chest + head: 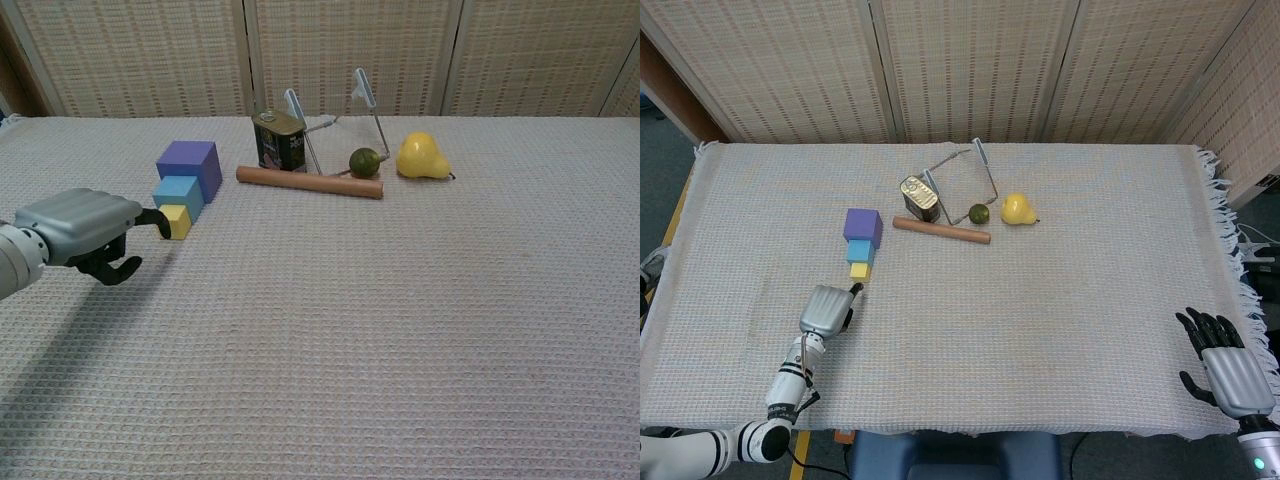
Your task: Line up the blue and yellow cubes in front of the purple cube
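The purple cube [863, 226] stands left of centre on the cloth, with the blue cube [861, 251] touching its near side. The small yellow cube [860, 271] touches the blue one's near side, so the three run in a row toward me. The same row shows in the chest view as purple cube [190, 167], blue cube [177, 195] and yellow cube [178, 221]. My left hand [825, 308] [85, 232] lies just short of the yellow cube, holding nothing. One fingertip [160, 222] points at that cube and the others are curled in. My right hand [1225, 365] rests open at the near right edge.
To the right of the cubes lie a wooden dowel [941, 231], a tin can [920, 197], a wire stand [975, 170], a green lime [979, 213] and a yellow pear [1017, 208]. The cloth's fringed right edge [1228, 230] is close to my right hand.
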{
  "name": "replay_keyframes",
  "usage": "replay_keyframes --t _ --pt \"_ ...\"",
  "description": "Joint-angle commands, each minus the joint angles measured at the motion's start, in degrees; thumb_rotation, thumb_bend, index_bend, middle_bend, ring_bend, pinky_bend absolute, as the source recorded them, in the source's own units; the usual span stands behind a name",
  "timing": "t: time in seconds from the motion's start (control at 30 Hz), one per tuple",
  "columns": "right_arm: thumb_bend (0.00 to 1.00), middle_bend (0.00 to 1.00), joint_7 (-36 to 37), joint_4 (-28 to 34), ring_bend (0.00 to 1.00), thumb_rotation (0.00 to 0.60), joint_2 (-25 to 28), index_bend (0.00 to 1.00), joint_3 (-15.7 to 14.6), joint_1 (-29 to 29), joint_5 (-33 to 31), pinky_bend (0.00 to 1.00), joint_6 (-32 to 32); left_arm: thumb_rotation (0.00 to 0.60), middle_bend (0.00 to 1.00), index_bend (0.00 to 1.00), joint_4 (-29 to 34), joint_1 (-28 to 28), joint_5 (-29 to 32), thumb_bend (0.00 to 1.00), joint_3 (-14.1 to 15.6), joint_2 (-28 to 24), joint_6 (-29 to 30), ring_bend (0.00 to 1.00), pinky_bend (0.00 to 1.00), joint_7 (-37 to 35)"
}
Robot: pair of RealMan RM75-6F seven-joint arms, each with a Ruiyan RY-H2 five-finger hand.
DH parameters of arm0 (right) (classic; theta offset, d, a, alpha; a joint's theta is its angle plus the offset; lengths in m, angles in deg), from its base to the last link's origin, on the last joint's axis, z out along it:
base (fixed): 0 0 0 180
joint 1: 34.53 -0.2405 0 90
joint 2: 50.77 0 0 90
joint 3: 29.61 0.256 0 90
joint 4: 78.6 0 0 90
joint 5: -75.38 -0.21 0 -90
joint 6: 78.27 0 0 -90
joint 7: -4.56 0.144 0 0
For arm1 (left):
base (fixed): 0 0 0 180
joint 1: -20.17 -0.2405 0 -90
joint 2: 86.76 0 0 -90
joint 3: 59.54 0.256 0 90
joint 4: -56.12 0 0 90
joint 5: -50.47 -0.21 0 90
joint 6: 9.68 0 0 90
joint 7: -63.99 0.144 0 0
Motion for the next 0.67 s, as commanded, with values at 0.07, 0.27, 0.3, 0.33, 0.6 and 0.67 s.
replay_keyframes --t 0.07,0.27,0.3,0.33,0.6,0.67 --pt "0.10 0.00 0.4 0.1 0.00 0.600 0.3 0.00 -0.4 0.3 1.0 0.00 -0.7 0.600 1.00 0.27 9.7 -6.6 -7.1 0.49 4.6 -5.5 9.3 1.00 1.00 -3.8" --pt "0.10 0.00 0.3 0.6 0.00 0.600 0.6 0.00 -2.0 1.7 4.7 0.00 -3.5 0.600 0.75 0.15 16.3 -20.7 -21.4 0.45 14.7 -14.9 26.7 0.72 0.85 -18.3" --pt "0.10 0.00 0.2 0.7 0.00 0.600 0.7 0.00 -2.4 2.1 5.7 0.00 -4.3 0.600 0.59 0.11 16.4 -23.5 -23.7 0.44 17.0 -17.0 29.6 0.56 0.73 -21.5" --pt "0.10 0.00 0.2 0.8 0.00 0.600 0.7 0.00 -2.7 2.4 6.5 0.00 -5.0 0.600 0.41 0.08 16.3 -25.6 -25.0 0.43 18.5 -18.2 31.7 0.38 0.56 -24.0" --pt "0.10 0.00 0.3 0.4 0.00 0.600 0.7 0.00 -4.5 5.1 10.8 0.00 -9.8 0.600 0.05 0.00 9.2 -36.0 -30.0 0.39 23.5 -23.1 38.4 0.01 0.26 -40.9" --pt "0.10 0.00 0.1 0.4 0.00 0.600 0.6 0.00 -4.5 5.5 11.3 0.00 -10.9 0.600 0.03 0.00 9.2 -36.2 -30.8 0.39 23.1 -23.9 38.1 0.00 0.25 -41.7"
